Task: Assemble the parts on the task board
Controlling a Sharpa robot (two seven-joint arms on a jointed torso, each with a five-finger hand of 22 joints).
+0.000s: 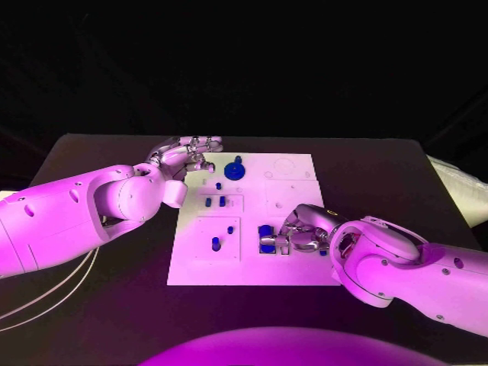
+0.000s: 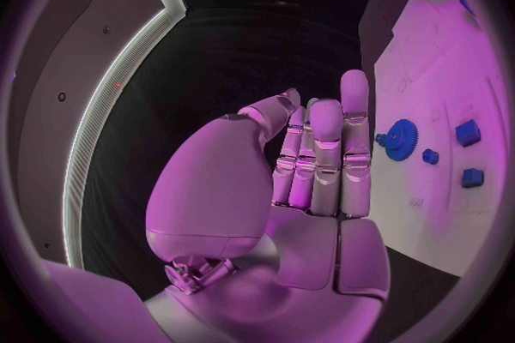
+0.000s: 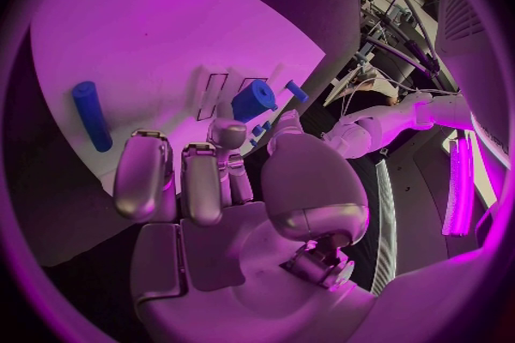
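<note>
The white task board [image 1: 277, 263] lies in the middle of the table. A blue gear [image 1: 235, 169] stands near its far left corner, and my left hand [image 1: 184, 158] hovers just left of it, fingers straight and holding nothing; the gear [image 2: 402, 138] shows past those fingertips [image 2: 354, 94]. Small blue parts [image 1: 214, 202] sit in the board's left slots. My right hand [image 1: 306, 230] hangs over the near right part, fingers bent down beside blue parts [image 1: 268, 238]. One fingertip [image 3: 227, 135] reaches a blue block [image 3: 252, 99]; whether they touch is unclear. A blue cylinder [image 3: 91, 114] lies apart.
The black table [image 1: 101, 152] runs around the board with bare room on each side. A pale bundle [image 1: 464, 187] lies at the table's right edge. White cables [image 1: 46, 293] trail under my left arm.
</note>
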